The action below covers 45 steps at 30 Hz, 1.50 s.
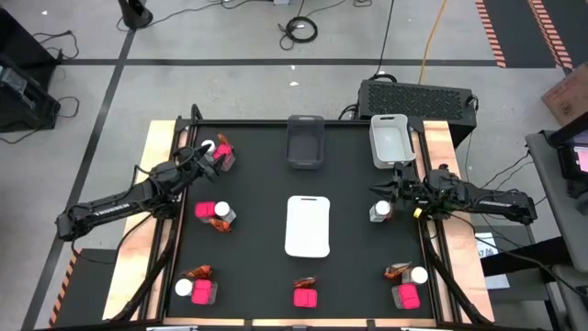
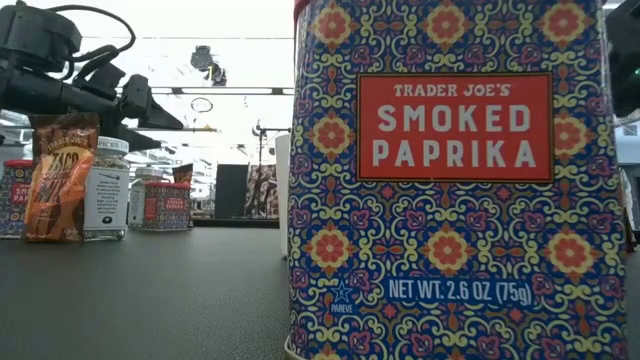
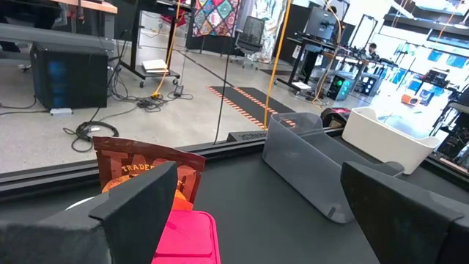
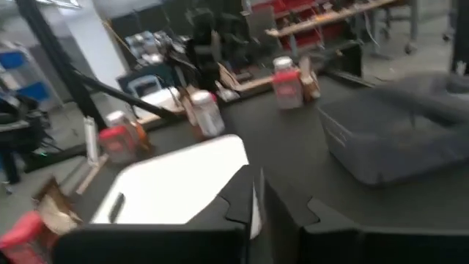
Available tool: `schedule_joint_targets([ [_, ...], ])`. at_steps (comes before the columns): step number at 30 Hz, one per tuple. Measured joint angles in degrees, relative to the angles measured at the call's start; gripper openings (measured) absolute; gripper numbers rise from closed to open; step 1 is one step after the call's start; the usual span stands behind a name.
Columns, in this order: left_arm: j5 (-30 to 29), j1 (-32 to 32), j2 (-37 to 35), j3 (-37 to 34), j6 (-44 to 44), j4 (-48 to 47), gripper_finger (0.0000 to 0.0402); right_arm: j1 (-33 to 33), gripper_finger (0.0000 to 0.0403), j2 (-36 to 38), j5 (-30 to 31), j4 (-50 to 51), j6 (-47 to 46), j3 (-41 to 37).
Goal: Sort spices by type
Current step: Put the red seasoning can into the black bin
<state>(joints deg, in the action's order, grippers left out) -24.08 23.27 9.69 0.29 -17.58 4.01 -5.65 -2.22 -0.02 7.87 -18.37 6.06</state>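
Low view gives me very little: a smoked paprika tin [image 2: 455, 180] stands right against the lens and blocks most of the table, so I only see a red-orange packet [image 2: 60, 180] and a few jars far off beside it, with a dark arm crossing above them. From the high view I take the white tray [image 1: 308, 225] as my landmark, in the middle of the black mat. The spices lie in small mixed clusters all round it, most of them a pink box, a white-capped jar and a packet, though at this size I cannot read any labels. Left of the tray and farther back, my left gripper [image 1: 207, 156] reaches in low with its fingers spread wide, just short of a pink box [image 1: 225, 158] and the packet [image 3: 146, 172] behind it; the left wrist view shows both between the open fingers, nothing held. Right of the tray, my right gripper [image 1: 393, 198] sits just above a clear jar [image 1: 379, 212]; its wrist view is smeared, but the two fingers show almost pressed together and empty. A dark grey bin [image 1: 305, 140] and a lighter bin [image 1: 390, 138] stand behind the tray. The arm bases run off the table edges.
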Motion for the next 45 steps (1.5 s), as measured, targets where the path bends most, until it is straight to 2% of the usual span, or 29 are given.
schedule_joint_targets([
  [7,0.0,0.0,0.0,0.0,0.0,0.0,0.0383,0.0,0.0101,-2.4,-1.3,-0.3,3.2,8.0],
  [13,0.0,0.0,0.0,0.0,0.0,0.0,0.0383,0.0,0.0143,-12.7,0.9,-3.8,4.7,15.6],
  [18,0.0,0.0,0.0,0.0,0.0,0.0,0.0383,0.2,0.0148,-28.4,1.6,-6.2,3.2,23.7],
  [24,0.1,0.0,0.0,0.0,-1.3,1.1,0.0383,0.2,0.0146,-45.8,1.7,-6.1,5.7,35.2],
  [32,10.5,0.0,0.0,0.4,-13.5,0.4,0.0383,1.0,0.0146,-57.9,1.3,-6.1,12.6,47.2],
  [35,14.8,0.0,0.1,4.2,-13.6,-2.2,0.0383,1.5,0.0146,-60.4,1.3,-6.0,15.5,49.5],
  [37,15.4,-0.1,0.1,8.1,-13.5,-6.3,0.0383,1.7,0.0146,-61.6,1.2,-5.9,16.6,50.3],
  [43,14.1,-0.9,3.9,25.1,-13.2,-28.5,0.0383,1.6,0.0146,-63.6,1.1,-5.7,18.1,50.7],
  [45,14.4,-1.3,6.1,29.9,-13.8,-34.2,0.0383,1.6,0.0146,-63.7,-1.0,-5.7,19.1,50.7],
])
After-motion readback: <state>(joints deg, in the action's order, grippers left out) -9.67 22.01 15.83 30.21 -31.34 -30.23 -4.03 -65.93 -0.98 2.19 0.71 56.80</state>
